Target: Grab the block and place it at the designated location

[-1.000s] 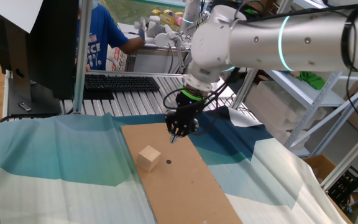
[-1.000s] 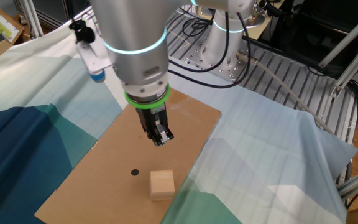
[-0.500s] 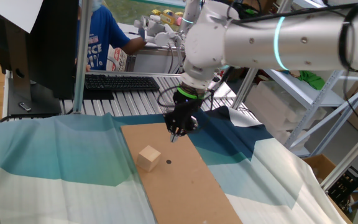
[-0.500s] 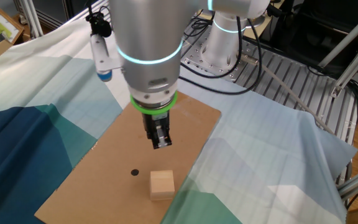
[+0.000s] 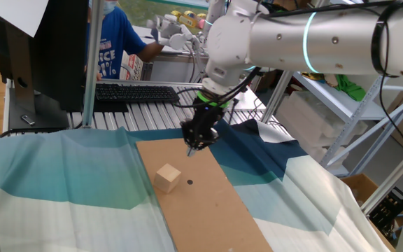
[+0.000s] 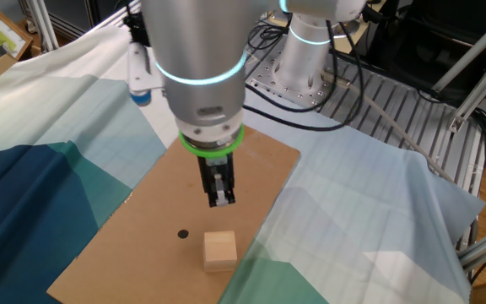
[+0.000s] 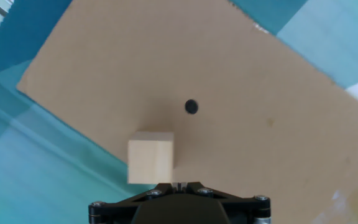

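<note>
The hand [image 6: 221,200], fingers pressed together, hovers above the small tan wooden cube [image 6: 219,251] beside the tiny black dot [image 6: 183,234] on brown cardboard [image 6: 133,245].

A silver-grey arm [image 6: 197,51] with glowing cyan rings, a green wrist collar and a black gripper [image 6: 220,199].

Since 1 second ago, the black two-finger gripper [image 5: 191,148] has shifted toward the left edge of the flat brown cardboard sheet [image 5: 215,203] in one fixed view. In the other fixed view the gripper [image 6: 221,199] now points straighter down, its white arm [image 6: 197,67] standing more upright.
</note>
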Robot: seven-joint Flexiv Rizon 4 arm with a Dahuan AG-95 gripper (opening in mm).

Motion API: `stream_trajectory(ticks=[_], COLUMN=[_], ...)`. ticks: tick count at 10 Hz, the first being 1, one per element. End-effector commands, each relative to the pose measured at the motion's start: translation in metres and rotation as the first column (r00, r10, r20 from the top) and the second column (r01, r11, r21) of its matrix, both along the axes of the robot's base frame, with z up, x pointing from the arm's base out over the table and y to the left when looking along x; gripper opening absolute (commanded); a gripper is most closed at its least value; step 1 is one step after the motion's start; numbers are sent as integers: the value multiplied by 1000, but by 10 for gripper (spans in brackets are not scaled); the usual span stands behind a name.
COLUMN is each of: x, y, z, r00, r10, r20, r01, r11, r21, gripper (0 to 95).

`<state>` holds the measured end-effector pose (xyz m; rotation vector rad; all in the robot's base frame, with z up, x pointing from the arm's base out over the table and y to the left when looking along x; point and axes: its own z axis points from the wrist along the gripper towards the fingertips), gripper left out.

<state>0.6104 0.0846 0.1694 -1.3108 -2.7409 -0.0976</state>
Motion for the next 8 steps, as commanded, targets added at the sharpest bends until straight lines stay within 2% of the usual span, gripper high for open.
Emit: stream_trajectory(ticks=[1, 4, 7, 8], x=[13, 32, 35, 35], y=[7, 17, 16, 17], z=[0, -1, -2, -2], r00=[1000, 999, 1000, 1000], r10=[-10, -40, -8, -2], r20=[-8, -8, -4, -4], r01=[10, 40, 8, 2], r11=[1000, 999, 1000, 1000], r21=[3, -5, -6, -5], gripper=[0, 0, 0, 190])
